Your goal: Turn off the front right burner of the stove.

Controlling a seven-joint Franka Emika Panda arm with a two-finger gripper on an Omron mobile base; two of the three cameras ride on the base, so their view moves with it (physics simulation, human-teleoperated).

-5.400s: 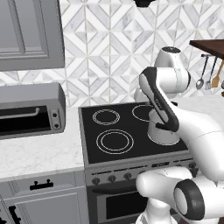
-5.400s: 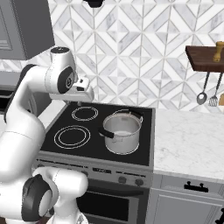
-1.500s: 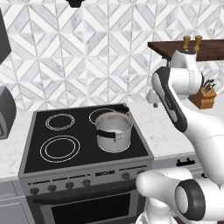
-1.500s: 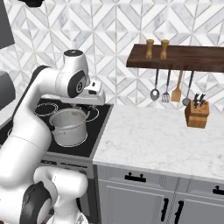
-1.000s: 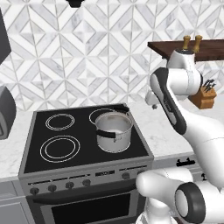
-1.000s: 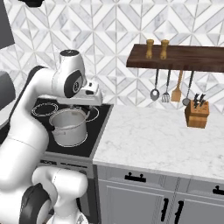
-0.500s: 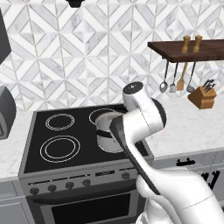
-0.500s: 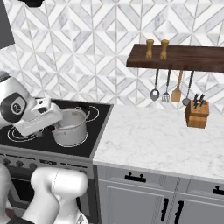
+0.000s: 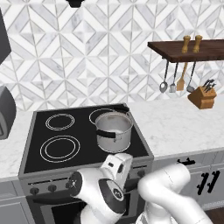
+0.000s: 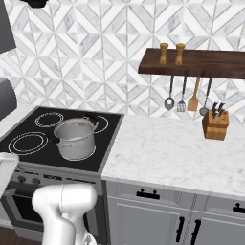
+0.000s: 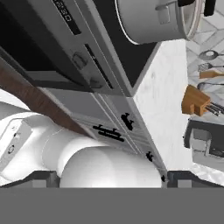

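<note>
The stove (image 9: 83,131) has a black glass top with white-ringed zones and a grey front panel. A steel pot (image 9: 113,130) stands on its front right zone, so the front right burner is hidden under it. My arm (image 9: 109,192) is folded low in front of the oven door. In the hand view, which is rolled, my gripper (image 11: 111,178) is open with nothing between its fingertips (image 11: 40,177). It looks up along the stove front (image 11: 65,48), where two dark knobs (image 11: 79,60) show below the pot (image 11: 153,19). It touches neither knob.
White marble counter (image 9: 175,127) runs right of the stove, with a knife block (image 9: 202,96) at the back. A wooden shelf (image 10: 201,62) holds hanging utensils. Grey drawers (image 10: 153,210) sit below the counter. A grey toaster oven (image 9: 6,111) is at the left edge.
The arm has swung down from beside the pot, above the cooktop, to low in front of the stove. The pot has not moved, and the gripper stays open.
</note>
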